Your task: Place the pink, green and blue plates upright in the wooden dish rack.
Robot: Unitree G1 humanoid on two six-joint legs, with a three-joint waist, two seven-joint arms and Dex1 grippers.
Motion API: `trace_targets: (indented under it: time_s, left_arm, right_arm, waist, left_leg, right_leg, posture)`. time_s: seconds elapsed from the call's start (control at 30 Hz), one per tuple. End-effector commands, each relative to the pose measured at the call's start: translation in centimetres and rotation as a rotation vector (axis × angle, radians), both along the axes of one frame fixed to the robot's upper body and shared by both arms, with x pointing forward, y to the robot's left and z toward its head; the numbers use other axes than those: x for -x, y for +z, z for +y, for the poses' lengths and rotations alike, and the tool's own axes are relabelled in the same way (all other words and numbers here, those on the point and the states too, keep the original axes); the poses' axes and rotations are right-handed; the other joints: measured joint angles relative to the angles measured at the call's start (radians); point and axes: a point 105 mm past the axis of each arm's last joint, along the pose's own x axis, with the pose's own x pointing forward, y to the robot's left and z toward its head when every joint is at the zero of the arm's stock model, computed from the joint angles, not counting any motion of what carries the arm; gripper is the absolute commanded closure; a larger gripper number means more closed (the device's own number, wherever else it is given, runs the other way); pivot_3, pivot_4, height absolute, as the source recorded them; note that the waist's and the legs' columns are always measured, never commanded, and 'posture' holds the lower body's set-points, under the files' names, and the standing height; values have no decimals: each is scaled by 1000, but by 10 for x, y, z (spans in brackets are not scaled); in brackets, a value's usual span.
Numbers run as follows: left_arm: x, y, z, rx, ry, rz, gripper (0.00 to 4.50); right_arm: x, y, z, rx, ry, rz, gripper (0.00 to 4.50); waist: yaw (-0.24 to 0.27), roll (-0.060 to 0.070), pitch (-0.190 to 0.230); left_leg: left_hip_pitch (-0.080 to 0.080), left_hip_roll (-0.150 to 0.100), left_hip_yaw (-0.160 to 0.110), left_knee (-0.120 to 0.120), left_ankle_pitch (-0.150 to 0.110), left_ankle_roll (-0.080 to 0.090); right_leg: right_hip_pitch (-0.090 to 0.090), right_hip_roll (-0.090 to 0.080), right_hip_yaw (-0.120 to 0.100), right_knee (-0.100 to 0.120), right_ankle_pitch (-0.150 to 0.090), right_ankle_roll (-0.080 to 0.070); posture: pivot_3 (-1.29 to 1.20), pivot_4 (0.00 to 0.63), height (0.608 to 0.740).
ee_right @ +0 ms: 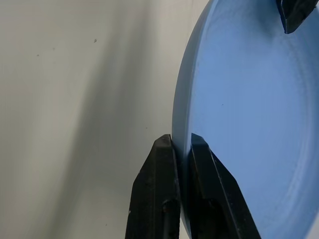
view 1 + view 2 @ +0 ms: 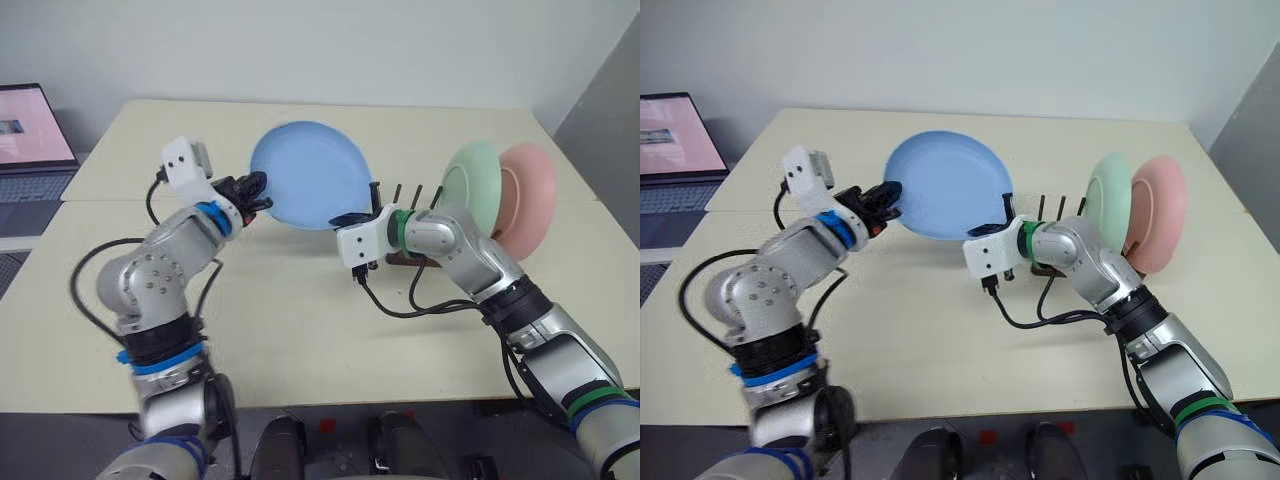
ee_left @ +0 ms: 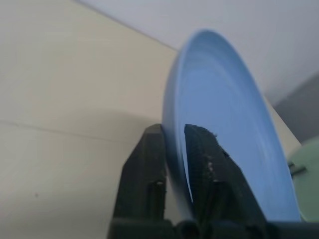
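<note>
I see blue plate [image 2: 308, 172] at twelve o'clock, right gripper [image 1: 181, 144] clenched on its rim; left gripper [image 3: 174, 137] straddling rim, grip unclear.

arms: silver | bands: blue, green | cables: black | wrist housings: white

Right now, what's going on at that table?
The blue plate is held upright above the table between both end effectors. The right end effector is pinched shut on its rim; the left end effector also straddles the rim at the opposite side, its fingers looser around the edge. The green plate and pink plate already stand upright in the wooden dish rack. A laptop sits on the far left.
</note>
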Motion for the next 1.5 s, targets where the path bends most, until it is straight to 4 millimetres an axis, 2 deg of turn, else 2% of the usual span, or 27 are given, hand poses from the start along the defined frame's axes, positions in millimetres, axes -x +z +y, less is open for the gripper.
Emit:
trace_targets:
  time_s: [0.03,0.17,0.27,0.37,0.47,0.6,0.7,0.93,1.13,1.5]
  left_arm:
    - [29,35,-9,-161,-249,-248,2629]
    - [37,24,-8,-397,-350,-331,1596]
    - [47,7,-25,-526,-461,-397,811]
    - [61,-3,-49,-567,-582,-456,811]
    - [70,-5,-63,-549,-663,-491,811]
    - [82,-10,-73,-546,-800,-464,811]
    - [83,-6,-77,-553,-844,-475,811]
    - [81,15,-80,-522,-881,-501,811]
    - [79,16,-80,-549,-889,-510,811]
    - [77,15,-80,-544,-873,-510,811]
  right_arm:
    - [12,48,-8,-155,15,-52,4500]
    - [27,73,-19,-342,16,51,4500]
    - [39,88,-34,-566,6,230,4500]
    - [52,100,-55,-793,-7,412,4500]
    - [59,106,-78,-997,-39,556,4500]
    - [61,105,-100,-1191,-85,669,4500]
    - [60,99,-111,-1306,-105,764,4500]
    - [50,82,-121,-1426,-145,908,4500]
    - [45,65,-123,-1418,-203,980,4500]
    - [42,52,-120,-1391,-261,1044,4500]
  waist:
    - [-2,0,1]
    - [1,1,0]
    - [10,1,0]
    - [15,1,1]
    - [17,1,0]
    - [10,1,1]
    - [7,2,1]
    - [7,2,1]
    - [7,2,1]
    - [7,2,1]
  left_leg:
    - [0,0,0,0,0,0]
    - [0,0,1,-1,-1,0]
    - [0,0,1,-1,-2,3]
    - [-2,0,1,0,-3,3]
    - [-3,0,-1,0,-2,3]
    - [-2,1,-1,0,-2,3]
    - [-2,1,-2,0,-2,3]
    - [-2,1,-2,0,-2,3]
    - [-2,1,-3,-1,-2,4]
    - [-2,1,-3,0,-2,4]
  right_leg:
    - [0,0,-1,0,0,0]
    - [1,0,-2,0,-1,-1]
    - [2,-1,-4,0,-1,-2]
    - [2,-3,-8,0,-2,-3]
    - [2,-3,-10,0,-2,-4]
    - [2,-3,-10,1,-2,-4]
    - [2,-1,-10,2,-3,-5]
    - [2,-1,-10,1,-3,-4]
    - [2,0,-10,1,-3,-4]
    - [2,0,-9,1,-3,-4]
  posture:
    - [0,150,738]
    - [0,150,738]
    - [0,150,738]
    - [0,150,738]
    - [0,150,738]
    - [0,150,738]
    - [0,150,738]
    - [0,150,738]
    - [0,150,738]
    - [0,150,738]
